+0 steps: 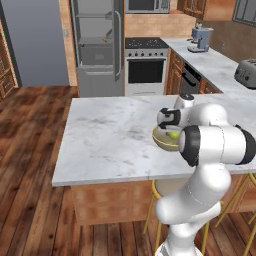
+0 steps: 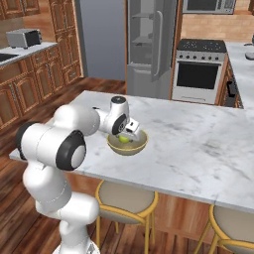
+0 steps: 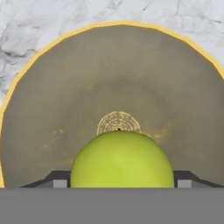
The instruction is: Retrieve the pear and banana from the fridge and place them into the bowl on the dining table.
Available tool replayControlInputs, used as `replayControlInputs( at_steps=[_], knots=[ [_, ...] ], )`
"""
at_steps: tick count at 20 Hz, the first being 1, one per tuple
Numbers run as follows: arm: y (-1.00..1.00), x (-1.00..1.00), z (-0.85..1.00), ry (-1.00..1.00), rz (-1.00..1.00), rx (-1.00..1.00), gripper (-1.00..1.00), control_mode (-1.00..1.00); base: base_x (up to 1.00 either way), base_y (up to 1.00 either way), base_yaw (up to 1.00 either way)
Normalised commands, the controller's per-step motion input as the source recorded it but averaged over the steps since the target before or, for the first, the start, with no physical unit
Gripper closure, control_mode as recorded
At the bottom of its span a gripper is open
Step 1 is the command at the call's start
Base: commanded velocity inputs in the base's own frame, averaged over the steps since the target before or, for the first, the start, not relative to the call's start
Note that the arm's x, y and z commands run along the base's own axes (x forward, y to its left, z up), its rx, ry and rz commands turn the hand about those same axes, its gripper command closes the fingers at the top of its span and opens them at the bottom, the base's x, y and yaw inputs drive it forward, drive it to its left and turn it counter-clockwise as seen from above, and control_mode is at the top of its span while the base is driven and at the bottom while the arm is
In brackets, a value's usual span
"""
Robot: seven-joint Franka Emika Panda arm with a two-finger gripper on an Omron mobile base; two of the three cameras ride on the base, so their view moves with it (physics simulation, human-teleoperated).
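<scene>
Hand view: two dark fingers [image 3: 59,179] stand spread, one on each side of the pear [image 3: 122,159]; whether they press it cannot be told. Pear is up near the top of the bowl [image 3: 52,109], olive-tan with a yellow rim. Right base view: gripper [image 2: 127,133] reaches into that bowl, which rests on the white marble surface [image 2: 198,144] of the dining table. Fridge [image 2: 149,44] stands open, well apart behind.

Steel oven [image 1: 145,67], toaster [image 1: 246,73], stools [image 2: 127,201] under overhang
</scene>
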Motion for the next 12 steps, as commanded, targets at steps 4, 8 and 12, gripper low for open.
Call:
replayControlInputs(
  at_steps=[4,8,12],
  knots=[
    [-0.01,0.11,-0.04,0.03,-0.01,0.0,1.0,-1.0,0.0,0.0,0.0],
    [-0.06,0.05,-0.05,0.03,0.0,0.0,1.0,-1.0,0.0,0.0,0.0],
    [-0.1,0.07,-0.06,0.04,0.0,0.0,1.0,-1.0,0.0,0.0,0.0]
  ],
)
